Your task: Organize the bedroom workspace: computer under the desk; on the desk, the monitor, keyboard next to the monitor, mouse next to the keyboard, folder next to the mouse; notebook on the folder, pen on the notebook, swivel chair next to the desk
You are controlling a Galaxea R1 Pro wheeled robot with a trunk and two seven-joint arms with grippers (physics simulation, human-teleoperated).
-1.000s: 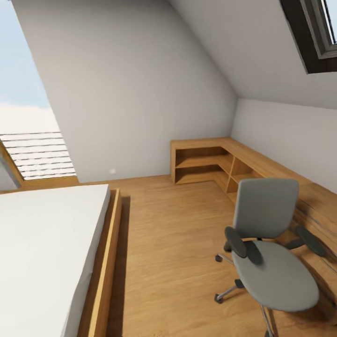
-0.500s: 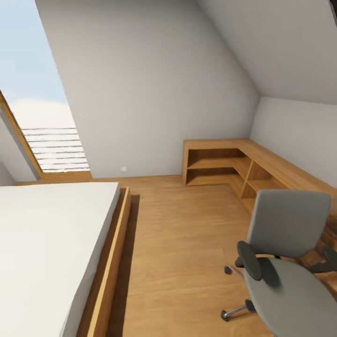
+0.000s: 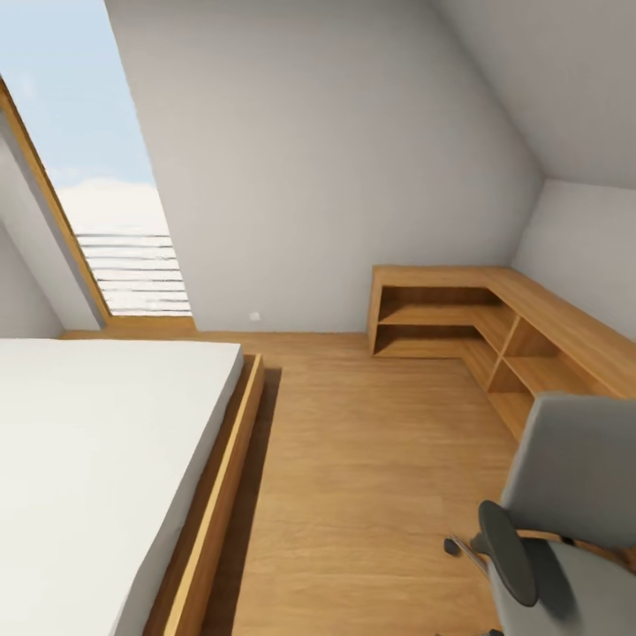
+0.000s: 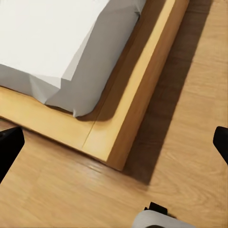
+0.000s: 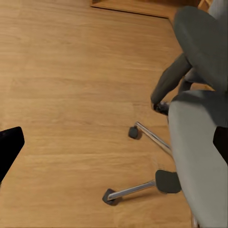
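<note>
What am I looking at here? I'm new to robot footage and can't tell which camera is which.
These are simulator renders from a wheeled robot with two arms. The wide picture comes from its head: a white-mattressed bed in a wooden frame, a light wooden corner shelf unit, and a grey swivel chair with black armrests on a wooden floor. The other two come from cameras by each end effector. The left end effector hangs over the bed's corner; the right end effector hangs beside the chair's silver star base. Both are open, holding nothing.

head high over room, wrists floorward, right one catching swivel chair (image 3: pixel 565 521)
</note>
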